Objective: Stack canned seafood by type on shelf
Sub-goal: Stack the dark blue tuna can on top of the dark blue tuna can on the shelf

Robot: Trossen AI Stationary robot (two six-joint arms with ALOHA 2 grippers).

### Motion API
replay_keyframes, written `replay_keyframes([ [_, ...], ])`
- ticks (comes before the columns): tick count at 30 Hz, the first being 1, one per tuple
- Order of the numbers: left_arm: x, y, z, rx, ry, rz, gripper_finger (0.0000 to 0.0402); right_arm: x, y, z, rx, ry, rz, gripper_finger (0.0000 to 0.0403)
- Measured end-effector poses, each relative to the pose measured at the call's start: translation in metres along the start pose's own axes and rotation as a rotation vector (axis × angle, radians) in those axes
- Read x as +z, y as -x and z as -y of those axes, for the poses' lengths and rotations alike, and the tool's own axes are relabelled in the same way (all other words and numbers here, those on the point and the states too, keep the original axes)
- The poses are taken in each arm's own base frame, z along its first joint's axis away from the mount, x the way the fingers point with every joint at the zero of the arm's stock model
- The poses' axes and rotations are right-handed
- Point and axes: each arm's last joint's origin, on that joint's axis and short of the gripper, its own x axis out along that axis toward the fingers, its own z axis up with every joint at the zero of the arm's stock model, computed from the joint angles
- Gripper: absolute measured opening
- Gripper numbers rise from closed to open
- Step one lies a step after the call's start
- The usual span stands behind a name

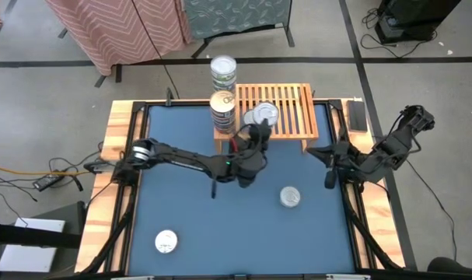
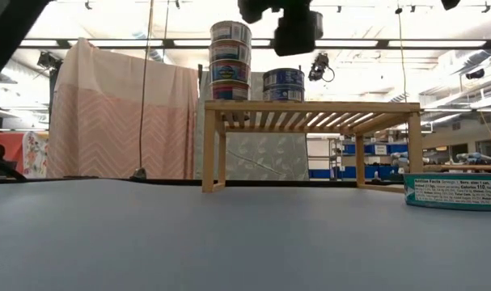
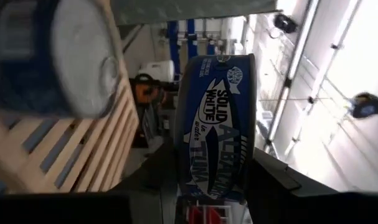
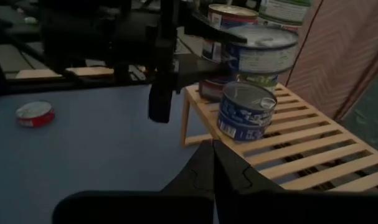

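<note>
Holds a blue tuna can (image 3: 217, 118) in the left gripper (image 1: 255, 136), with the jaws set narrow on the can's flat top and bottom. Keeps it in the air above the shelf (image 1: 294, 117), flat side up and only slightly tilted, so its short axis stands almost upright.

Finds directly below it a stack of two blue cans (image 4: 246, 111) of the same label, resting on the slats near the shelf's left half. Shows a clear gap between the held can and the stack in the low view, so no touching yet. Needs, by judgement, a straight descent only, with the upper can levelled so that rim meets rim; risks a slide off the lower lid if tilted.

Reaches with the left arm from the left edge of the bench (image 1: 189, 210) across to the shelf, long and low, elbow stretched, wrist turned toward the slats.

Stands just beside the target, at the shelf's left end, a stack of cans (image 1: 222, 109) of another type; asks for care not to brush it.

Leaves two loose cans (image 1: 290, 197) on the bench, well apart from the shelf.

Waits with the right gripper (image 1: 329, 177) at the right edge of the bench, fingers closed on nothing, farther from the blue cans than the left one.
</note>
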Motion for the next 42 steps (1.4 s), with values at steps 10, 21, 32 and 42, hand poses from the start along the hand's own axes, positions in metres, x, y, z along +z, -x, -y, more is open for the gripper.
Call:
replay_keyframes([
  [10, -0.011, 0.009, -0.004, 0.002, -0.018, 0.167, 0.0139, -0.004, 0.011, 0.018, 0.05, 0.013, -0.018, 0.0],
  [21, -0.01, -0.002, -0.01, 0.005, 0.03, 0.125, 0.0139, -0.003, 0.012, 0.019, 0.051, 0.059, -0.012, 0.0],
  [32, -0.004, -0.009, -0.029, 0.043, 0.085, 0.096, 0.0139, -0.003, 0.012, 0.019, 0.049, 0.06, -0.01, 0.0],
  [42, 0.0, -0.015, -0.034, 0.067, 0.087, 0.088, 0.0139, -0.003, 0.011, 0.019, 0.048, 0.06, -0.011, 0.0],
])
